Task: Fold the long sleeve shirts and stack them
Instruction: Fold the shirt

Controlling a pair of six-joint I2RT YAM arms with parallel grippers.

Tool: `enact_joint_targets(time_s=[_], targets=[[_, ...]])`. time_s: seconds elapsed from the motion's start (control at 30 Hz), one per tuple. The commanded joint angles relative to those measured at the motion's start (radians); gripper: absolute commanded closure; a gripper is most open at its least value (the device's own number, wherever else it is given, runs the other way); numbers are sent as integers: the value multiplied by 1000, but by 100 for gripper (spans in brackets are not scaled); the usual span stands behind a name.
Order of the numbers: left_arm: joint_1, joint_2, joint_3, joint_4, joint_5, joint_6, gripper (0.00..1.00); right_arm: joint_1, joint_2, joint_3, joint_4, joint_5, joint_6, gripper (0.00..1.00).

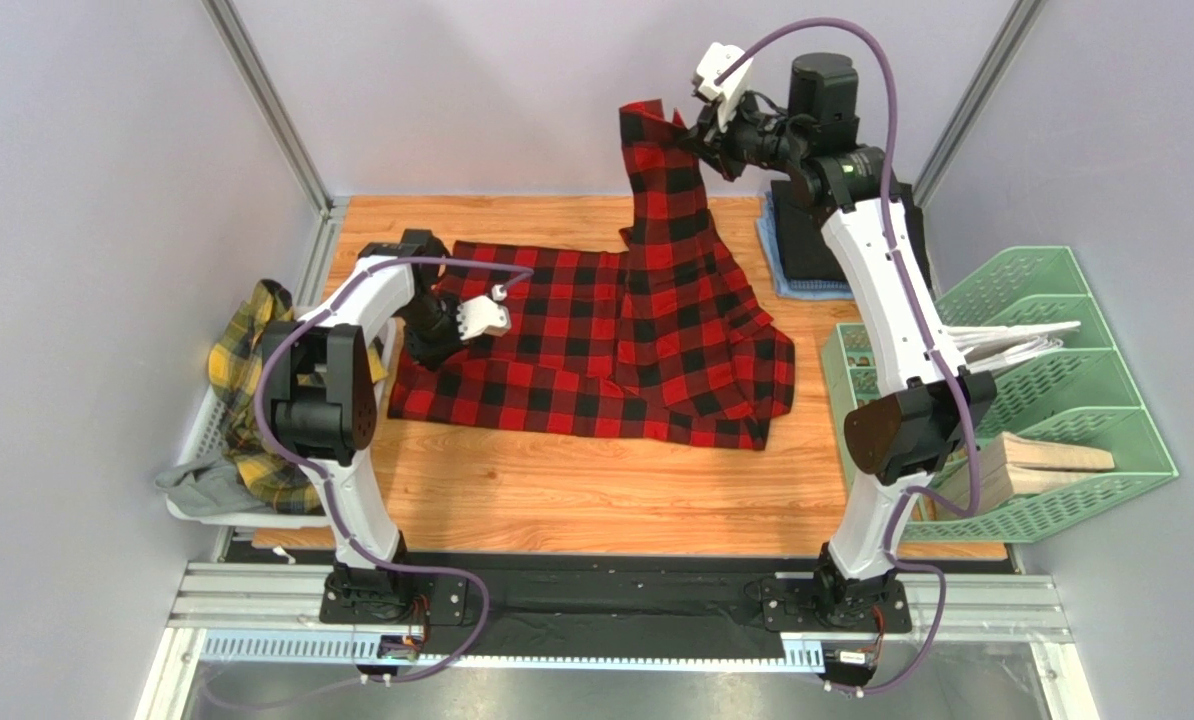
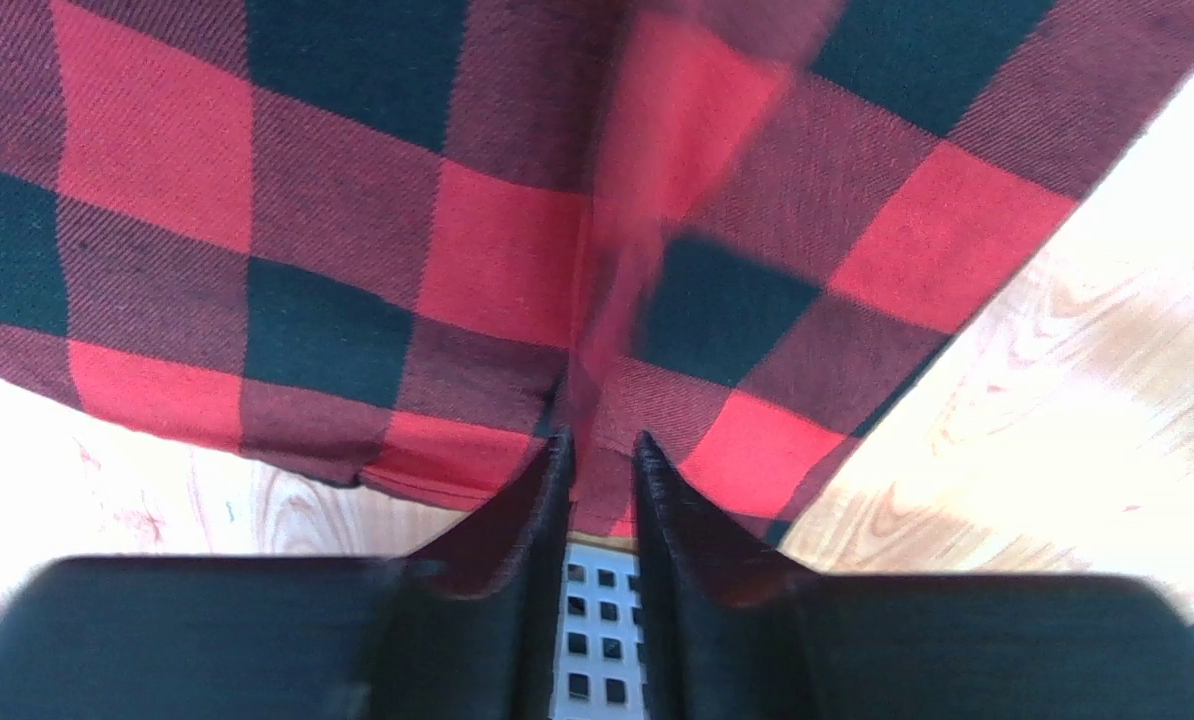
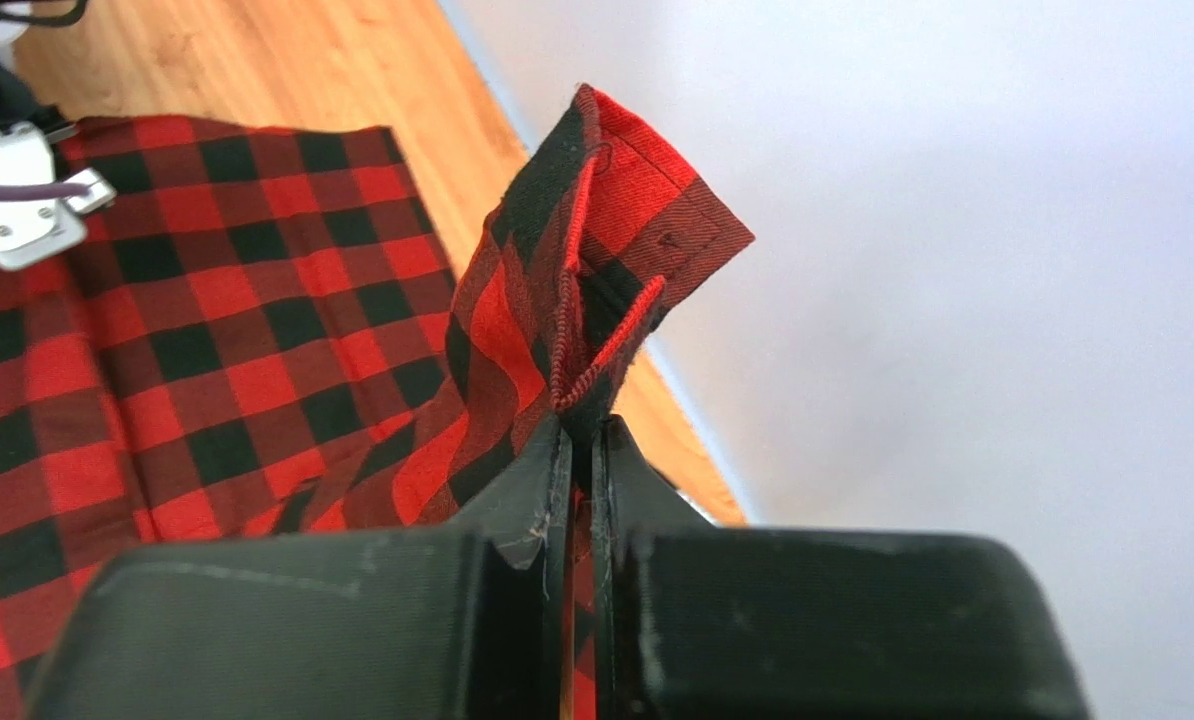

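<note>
The red-and-black check shirt point(image 1: 588, 338) lies spread on the wooden table; no white letters show. My left gripper point(image 1: 429, 348) is low at the shirt's left edge and slightly open, with no cloth pinched in it. My right gripper point(image 1: 693, 143) is raised high at the back and shut on a folded end of the same shirt point(image 3: 581, 428), so a strip of cloth point(image 1: 663, 195) hangs from it down to the table. The yellow-and-dark plaid shirt point(image 1: 258, 383) lies crumpled in the white tray on the left. A dark folded cloth point(image 1: 802, 248), apparently the black shirt, lies at the back right, partly hidden by my right arm.
The white tray point(image 1: 198, 428) sits off the table's left edge and also holds a grey cloth point(image 1: 198, 480). A green file rack point(image 1: 1069, 375) with papers and a wooden block stands on the right. A blue pad point(image 1: 773, 248) lies under the dark cloth. Grey walls close the back and sides.
</note>
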Motion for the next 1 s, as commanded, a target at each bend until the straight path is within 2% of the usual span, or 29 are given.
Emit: enact_joint_targets(time_s=[0.0,0.1,0.2,0.33,0.43,0.47,0.53,0.63,0.73,0.83,0.9,0.97], targets=[[17,30,71,24,16,-81,65,32,-46,-89,36,18,-23,100],[30,30,114,20,37,-121,56,49,-101,-187,53,50,-8,100],[53,18,172,-23,96,-164,55,69,-145,-241,59,109,43,100],[93,-60,218,-52,334,-259,54,116,-164,-259,27,186,155,100],[93,-149,220,-26,444,-377,52,164,-161,-267,-2,208,239,100],[93,-180,224,-19,464,-435,46,179,-161,-288,4,215,305,100],[93,-197,237,-20,511,-489,45,225,-147,-310,33,232,368,100],[93,-223,244,0,553,-615,44,288,-97,-339,77,257,486,100],[93,-254,235,69,561,-808,44,334,-49,-342,111,278,575,100],[93,-298,197,165,500,-973,44,366,15,-350,152,297,673,100],[93,-338,159,208,473,-1023,44,379,63,-355,178,311,724,100],[92,-382,96,266,430,-1097,38,406,89,-370,200,352,799,100]])
